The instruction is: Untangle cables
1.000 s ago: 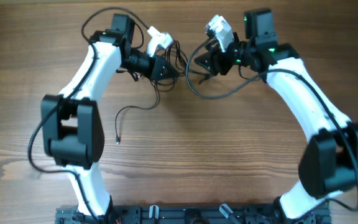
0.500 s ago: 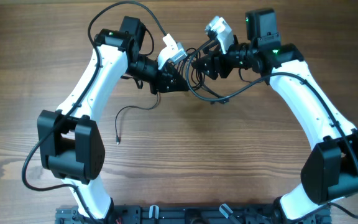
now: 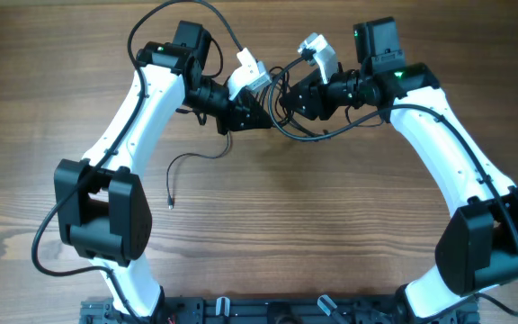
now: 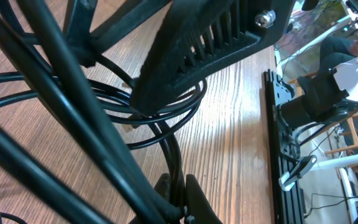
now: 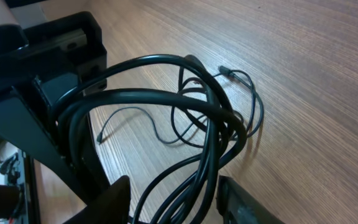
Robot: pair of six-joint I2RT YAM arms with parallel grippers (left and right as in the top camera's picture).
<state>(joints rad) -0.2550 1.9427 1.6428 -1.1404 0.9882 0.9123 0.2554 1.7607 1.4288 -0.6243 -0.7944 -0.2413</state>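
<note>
At table (image 3: 268, 234) rear: tangled cables (image 3: 288, 133)

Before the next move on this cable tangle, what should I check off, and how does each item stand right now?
1. Left claw shut on the cables: ok, a strand runs between its tips.
2. Right claw gripping: not ok, its jaws stand apart with strands passing between them.
3. Loops separated: not ok, several cross between the two claws.
4. Loose cord lying free on the table: ok, its plug end is clear of both arms.
5. Arm wiring clear of the tangle: cannot tell.
</note>
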